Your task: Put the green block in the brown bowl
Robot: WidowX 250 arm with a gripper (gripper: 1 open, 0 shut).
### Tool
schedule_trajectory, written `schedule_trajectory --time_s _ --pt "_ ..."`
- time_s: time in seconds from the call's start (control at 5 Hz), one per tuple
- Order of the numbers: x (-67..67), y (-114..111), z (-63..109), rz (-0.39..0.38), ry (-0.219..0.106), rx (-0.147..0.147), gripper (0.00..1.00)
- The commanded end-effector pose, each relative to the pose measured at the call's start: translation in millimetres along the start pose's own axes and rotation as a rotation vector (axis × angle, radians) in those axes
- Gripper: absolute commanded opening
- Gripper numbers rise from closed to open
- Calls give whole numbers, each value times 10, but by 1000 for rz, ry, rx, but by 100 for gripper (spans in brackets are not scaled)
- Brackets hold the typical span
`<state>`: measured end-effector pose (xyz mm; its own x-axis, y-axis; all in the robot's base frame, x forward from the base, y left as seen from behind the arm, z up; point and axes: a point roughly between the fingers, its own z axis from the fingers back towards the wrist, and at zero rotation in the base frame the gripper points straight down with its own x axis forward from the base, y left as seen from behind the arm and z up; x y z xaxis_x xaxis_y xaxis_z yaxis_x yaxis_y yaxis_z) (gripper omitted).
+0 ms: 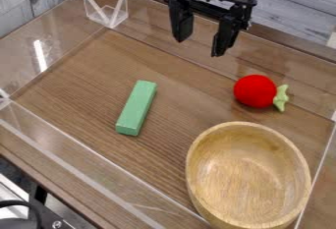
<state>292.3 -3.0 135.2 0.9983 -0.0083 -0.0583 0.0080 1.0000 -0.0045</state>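
The green block point(136, 107) lies flat on the wooden table, left of centre, its long side running toward the back right. The brown bowl point(247, 174), round and light wood, sits upright at the front right with nothing inside. My gripper point(203, 34) hangs above the table's back edge, well behind the block and the bowl, its dark fingers point(176, 24) spread apart and holding nothing.
A round red toy with a green stem point(258, 90) lies right of centre, between the gripper and the bowl. Clear plastic walls point(53, 46) ring the table, and a clear triangular stand point(105, 11) sits at the back left.
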Motion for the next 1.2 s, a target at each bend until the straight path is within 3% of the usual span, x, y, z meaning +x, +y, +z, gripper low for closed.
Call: schedule_trajectory --time_s 0.0,0.2,0.4,0.6,1.0 --pt "-70 153 -203 54 35 -4 100" --pt "-323 492 -455 137 44 -3 100" --pt "-525 677 -420 151 19 -25 100" --pt "-590 721 -400 138 4 -54 100" --pt "-557 631 -612 188 20 -69 100"
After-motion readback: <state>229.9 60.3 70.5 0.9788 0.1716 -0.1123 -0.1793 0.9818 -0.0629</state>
